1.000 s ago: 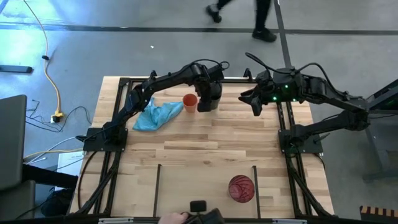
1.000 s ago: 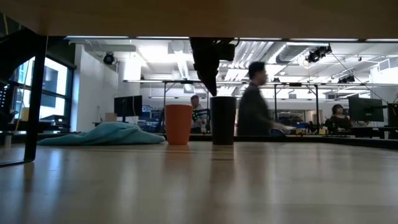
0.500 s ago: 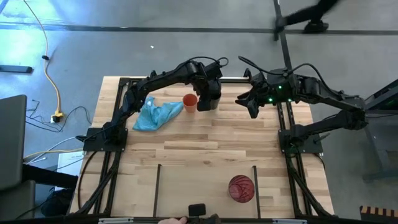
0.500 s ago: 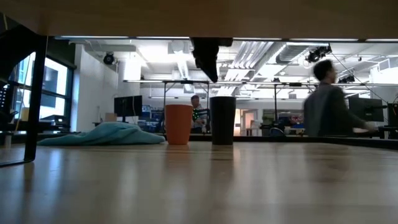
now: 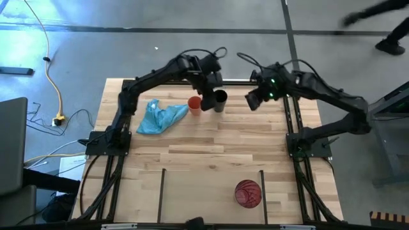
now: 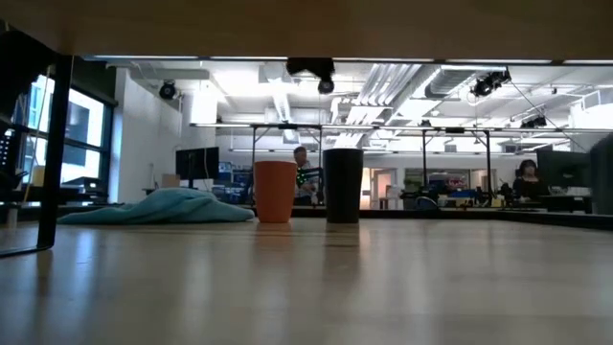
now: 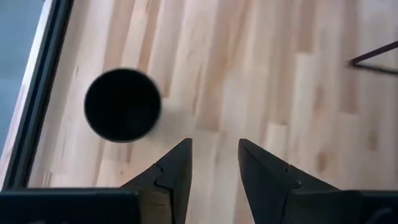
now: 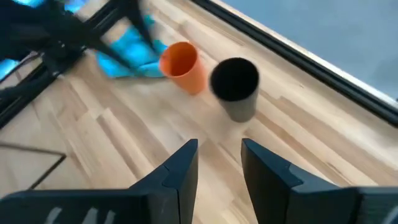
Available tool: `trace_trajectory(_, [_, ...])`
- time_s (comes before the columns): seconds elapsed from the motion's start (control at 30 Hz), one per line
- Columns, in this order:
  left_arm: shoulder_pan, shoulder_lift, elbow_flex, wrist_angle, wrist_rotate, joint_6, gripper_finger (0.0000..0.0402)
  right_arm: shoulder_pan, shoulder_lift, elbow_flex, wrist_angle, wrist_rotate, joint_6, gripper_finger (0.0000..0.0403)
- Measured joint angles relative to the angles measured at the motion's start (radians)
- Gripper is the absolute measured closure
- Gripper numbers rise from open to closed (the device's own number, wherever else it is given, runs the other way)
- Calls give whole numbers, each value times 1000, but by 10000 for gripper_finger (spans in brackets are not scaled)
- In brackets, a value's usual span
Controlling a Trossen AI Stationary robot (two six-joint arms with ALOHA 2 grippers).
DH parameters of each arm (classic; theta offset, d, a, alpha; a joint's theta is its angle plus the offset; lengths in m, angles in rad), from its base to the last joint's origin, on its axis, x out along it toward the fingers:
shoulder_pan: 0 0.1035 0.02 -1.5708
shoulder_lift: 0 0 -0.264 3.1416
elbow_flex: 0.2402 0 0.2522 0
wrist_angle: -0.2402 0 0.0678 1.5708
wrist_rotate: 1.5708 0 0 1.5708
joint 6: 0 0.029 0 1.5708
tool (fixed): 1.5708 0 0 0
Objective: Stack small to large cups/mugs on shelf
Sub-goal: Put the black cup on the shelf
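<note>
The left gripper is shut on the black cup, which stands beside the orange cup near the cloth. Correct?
Not quite. The left gripper is open and clear of the black cup, as the left wrist view shows. The black cup does stand beside the orange cup near the cloth.

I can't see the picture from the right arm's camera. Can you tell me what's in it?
A black cup and an orange cup stand side by side on the wooden table. A blue cloth lies just behind the orange cup, and the right gripper points toward them, jaws slightly apart and empty.
</note>
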Motion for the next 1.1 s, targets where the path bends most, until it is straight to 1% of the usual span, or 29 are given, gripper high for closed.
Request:
trace_trajectory(0.17, [0, -97, 0, 0, 76, -18, 284, -132, 83, 0, 38, -172, -46, 289])
trace_trajectory(0.23, [1, -133, 0, -9, 90, -21, 284, -175, 116, 0, 47, -221, -79, 289])
trace_trajectory(0.37, [0, -207, 0, -21, 103, -46, 284, -253, 172, 0, 72, -259, -111, 289])
trace_trajectory(0.57, [1, -284, 0, -39, 103, -99, 284, -352, 251, 0, 80, -393, -79, 289])
trace_trajectory(0.7, [0, -312, 0, -57, 103, -133, 284, -376, 285, 0, 109, -468, -67, 289])
trace_trajectory(0.87, [-24, -322, -1, -84, 102, -173, 284, -383, 335, 0, 169, -532, -29, 289])
trace_trajectory(1.0, [-65, -322, -1, -94, 102, -177, 284, -383, 392, 0, 172, -568, -12, 289])
trace_trajectory(1.1, [-98, -322, -1, -94, 93, -182, 284, -377, 420, 0, 178, -571, -9, 289])
